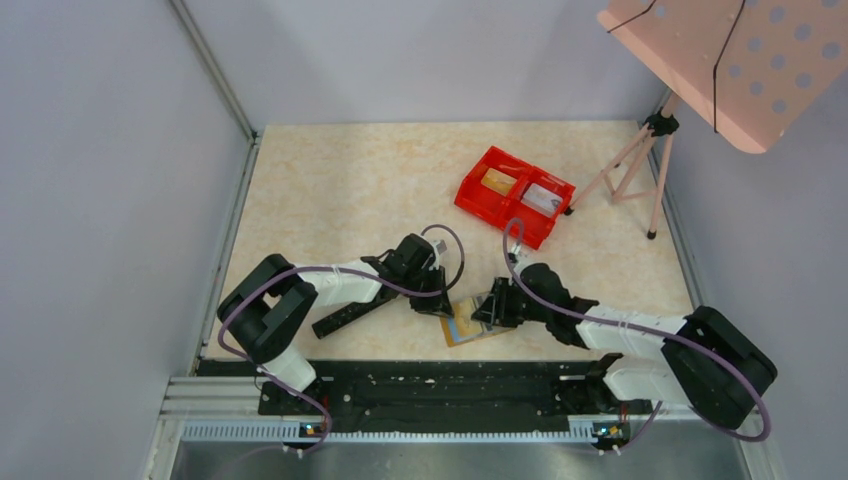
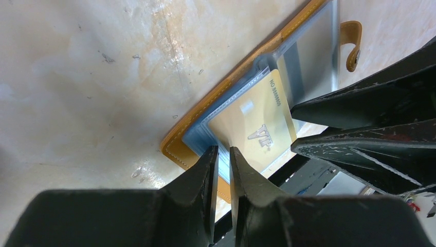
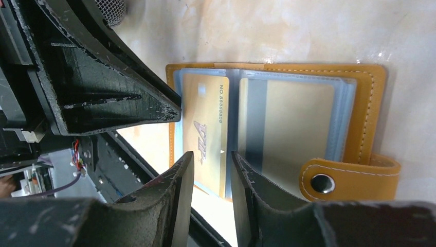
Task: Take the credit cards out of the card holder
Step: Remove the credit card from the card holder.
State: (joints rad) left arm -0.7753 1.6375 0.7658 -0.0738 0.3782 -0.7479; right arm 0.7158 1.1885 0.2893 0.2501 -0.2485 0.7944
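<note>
Now, left gripper [image 2: 222,150] pinching card holder [image 3: 366,103] edge, right gripper [image 3: 210,157] astride gold card [image 3: 203,103], grip unclear.

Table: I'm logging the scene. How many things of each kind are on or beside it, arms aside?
Tray: 1
Holder: 1
Stand: 1
Gold cards: 2, one in the tray, one in the holder
Grey card: 1, in the tray
Microphone: 1
Total: 7; I cannot tell whether the other sleeves hold more.
</note>
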